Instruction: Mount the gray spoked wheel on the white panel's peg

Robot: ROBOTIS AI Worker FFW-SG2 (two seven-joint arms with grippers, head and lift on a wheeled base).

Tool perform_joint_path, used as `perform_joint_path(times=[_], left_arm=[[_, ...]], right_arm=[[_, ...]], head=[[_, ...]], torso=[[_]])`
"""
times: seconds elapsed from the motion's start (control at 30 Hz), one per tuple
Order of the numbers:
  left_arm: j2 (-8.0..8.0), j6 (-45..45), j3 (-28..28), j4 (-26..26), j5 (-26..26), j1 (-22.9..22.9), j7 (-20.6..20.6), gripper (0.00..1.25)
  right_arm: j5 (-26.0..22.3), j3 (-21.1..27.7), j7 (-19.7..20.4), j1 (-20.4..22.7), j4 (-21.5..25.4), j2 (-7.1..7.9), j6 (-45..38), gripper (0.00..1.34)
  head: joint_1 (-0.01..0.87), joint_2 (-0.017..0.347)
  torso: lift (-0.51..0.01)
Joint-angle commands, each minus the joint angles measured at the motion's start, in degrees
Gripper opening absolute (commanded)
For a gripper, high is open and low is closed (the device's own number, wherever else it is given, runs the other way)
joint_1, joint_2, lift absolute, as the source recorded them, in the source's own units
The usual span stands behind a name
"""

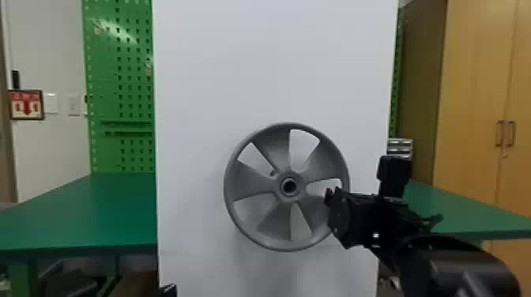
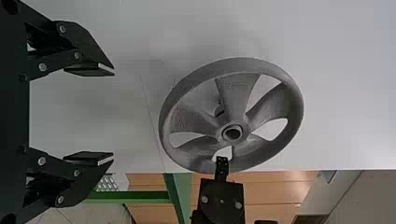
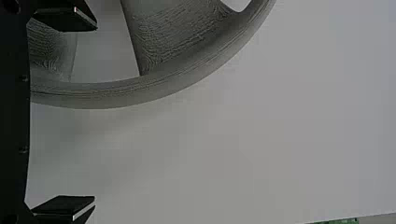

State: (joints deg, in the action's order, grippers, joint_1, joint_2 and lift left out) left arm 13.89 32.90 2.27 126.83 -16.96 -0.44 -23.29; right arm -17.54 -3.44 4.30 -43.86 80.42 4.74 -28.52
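Observation:
The gray spoked wheel (image 1: 257, 183) stands upright before the white panel (image 1: 272, 71), its hub facing me; whether the peg is inside the hub cannot be told. My right gripper (image 1: 330, 195) is at the wheel's right side. In the right wrist view, the rim of the wheel (image 3: 112, 95) passes between the spread fingers of the right gripper (image 3: 95, 114), apart from the lower one. My left gripper (image 1: 168, 290) is low at the panel's left edge. The left wrist view has the left gripper (image 2: 113, 114) open with nothing between its fingers, and the whole wheel (image 2: 233, 93) beyond them.
Green tabletops (image 1: 79, 213) extend on both sides of the panel. Behind are a green pegboard (image 1: 118, 79) at the left and wooden cabinets (image 1: 474, 91) at the right. The right forearm (image 1: 454, 260) crosses the lower right of the head view.

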Motion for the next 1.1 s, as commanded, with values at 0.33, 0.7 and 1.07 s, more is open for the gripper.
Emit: perform_joint_path(times=[0.33,0.7,1.07], left_arm=[[0.0,0.0,-0.1,0.1,-0.1,0.1,0.0,0.66],[-0.09,0.0,-0.4,0.1,-0.4,0.3,-0.1,0.66],[-0.09,-0.2,-0.8,0.0,-0.6,0.4,0.0,0.66]], right_arm=[[0.1,0.3,0.1,2.3,3.4,-0.53,0.2,1.34],[2.0,0.2,0.1,10.3,14.0,-1.67,2.9,1.34],[2.6,-1.7,-0.2,20.3,16.3,-0.35,11.6,1.34]], head=[[0.123,-0.008],[0.123,-0.008],[0.123,-0.008]], torso=[[-0.4],[-0.4],[-0.4]])
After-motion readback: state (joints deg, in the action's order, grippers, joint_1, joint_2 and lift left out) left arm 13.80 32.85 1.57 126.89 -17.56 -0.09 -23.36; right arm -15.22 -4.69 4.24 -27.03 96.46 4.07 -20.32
